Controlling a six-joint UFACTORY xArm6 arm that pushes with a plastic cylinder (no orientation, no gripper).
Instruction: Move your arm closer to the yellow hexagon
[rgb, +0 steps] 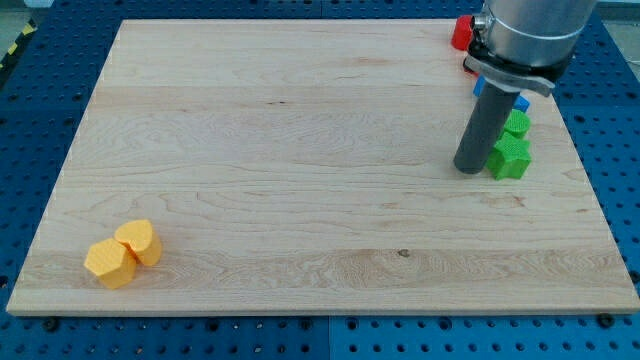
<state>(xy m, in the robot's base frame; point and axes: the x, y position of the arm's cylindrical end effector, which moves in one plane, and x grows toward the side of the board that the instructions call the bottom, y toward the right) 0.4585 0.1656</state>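
Where the view's left begins, the tabletop (300, 150) shows as a pale wooden board with fine horizontal grain and a small dark knot low in its middle, lying on a blue perforated metal base (40, 110). At the view's bottom left sit two yellow blocks, touching each other. The yellow hexagon (108, 263) is the lower left one, a matte orange-yellow prism with flat facets, close to the board's bottom edge. Just to its upper right lies the second yellow block (138, 241), rounder on top; its exact shape I cannot make out.

Across a wide stretch of wood, well apart from those two, my tip (468, 170) rests on the board at the view's right. It is the end of a smooth dark grey rod hanging from a shiny metal cylinder. There is no claw on this arm, so nothing is clenched or released.

Touching the rod's right side is a green star-like block (511, 158), with a second green block (517, 124) just above it, two green ones in all. Two blue blocks peek out beside the rod above them, mostly hidden. One red block (461, 32) shows at the board's top edge, partly covered by the arm.
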